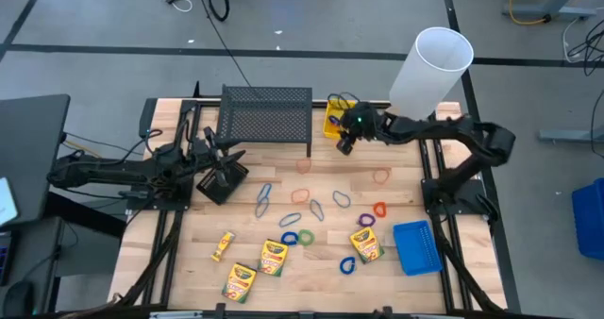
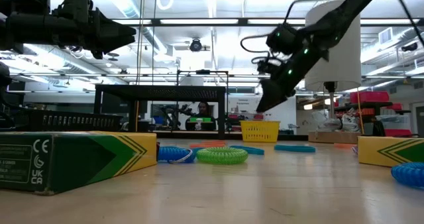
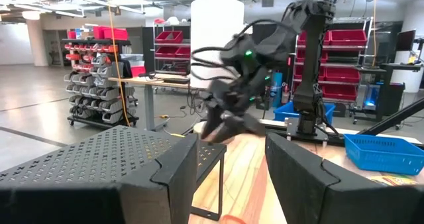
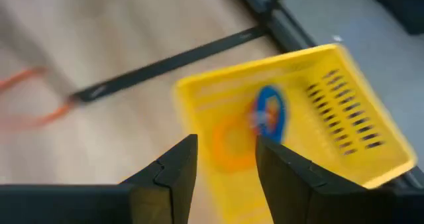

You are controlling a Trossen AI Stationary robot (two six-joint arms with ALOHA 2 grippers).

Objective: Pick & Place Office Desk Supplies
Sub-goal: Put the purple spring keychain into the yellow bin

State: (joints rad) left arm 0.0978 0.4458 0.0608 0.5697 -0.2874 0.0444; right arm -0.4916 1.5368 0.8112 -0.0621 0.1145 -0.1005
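The high view looks straight down on the whole wooden table [image 1: 311,262] from well above. The low view sits at table-top level, close behind a crayon box [image 2: 73,159], facing level across to the room beyond. The left wrist view looks forward over the black wire-mesh rack [image 3: 99,154] toward the other arm. The right wrist view looks steeply down, close above the yellow bin [image 4: 291,111]. That bin also shows in the high view [image 1: 333,123] and the low view [image 2: 260,130]
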